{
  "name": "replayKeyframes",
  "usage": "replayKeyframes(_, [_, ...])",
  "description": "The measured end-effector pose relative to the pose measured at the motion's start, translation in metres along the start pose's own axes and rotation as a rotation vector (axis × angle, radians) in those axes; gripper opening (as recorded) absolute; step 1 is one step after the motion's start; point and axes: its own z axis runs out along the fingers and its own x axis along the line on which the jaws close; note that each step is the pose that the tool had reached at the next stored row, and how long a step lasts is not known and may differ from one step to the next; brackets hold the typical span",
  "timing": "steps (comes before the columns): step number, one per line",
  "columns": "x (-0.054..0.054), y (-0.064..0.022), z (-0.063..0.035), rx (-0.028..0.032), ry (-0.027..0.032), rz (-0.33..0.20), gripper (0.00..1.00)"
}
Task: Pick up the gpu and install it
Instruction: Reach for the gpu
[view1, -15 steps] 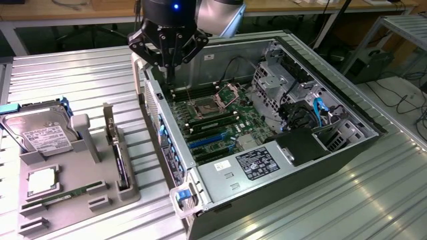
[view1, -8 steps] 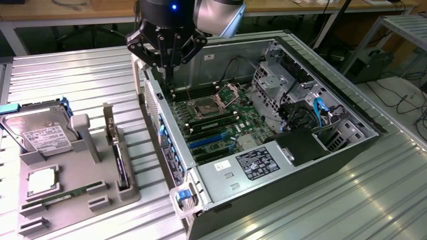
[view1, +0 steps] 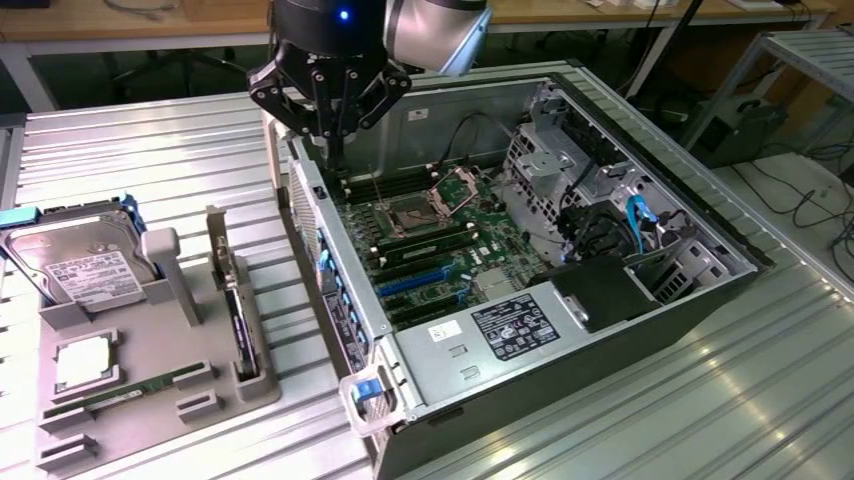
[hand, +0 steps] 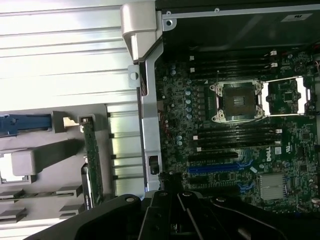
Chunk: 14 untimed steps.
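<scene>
In the exterior view the job looks barely begun. The graphics card (view1: 243, 325) stands on its edge in the grey holder (view1: 160, 400), with its silver end bracket up and nothing gripping it. No card sits in the blue slots (view1: 407, 285) of the main board (view1: 441, 235) inside the open computer case (view1: 667, 290). As I judge it, both the picking up and the fitting are left to do. The claw (view1: 330, 140) hangs over the near wall of the case with its fingers pinched together and nothing between them. From the claw, the card lies lower and toward the exterior view's left, well apart, outside the case. The hard drive (view1: 87, 265) is farther off the same way, beyond the card. In the wrist view the claw (hand: 172, 200) shows as black linkwork drawn in narrow, again with nothing in it. The silver case wall (hand: 150, 130) runs away from just in front of it. The card (hand: 93, 160) shows as a thin green strip upright in the holder, off to one side of the claw, across that wall from the main board. The processor socket (hand: 237, 102) and the blue slots lie on the claw's other side, inside the case, with the slots nearer to it than the socket.
</scene>
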Motion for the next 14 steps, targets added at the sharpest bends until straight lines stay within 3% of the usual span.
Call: replayKeyframes(14, [0.0051, -0.002, -0.0002, 0.0, 0.0003, 0.0, 0.11])
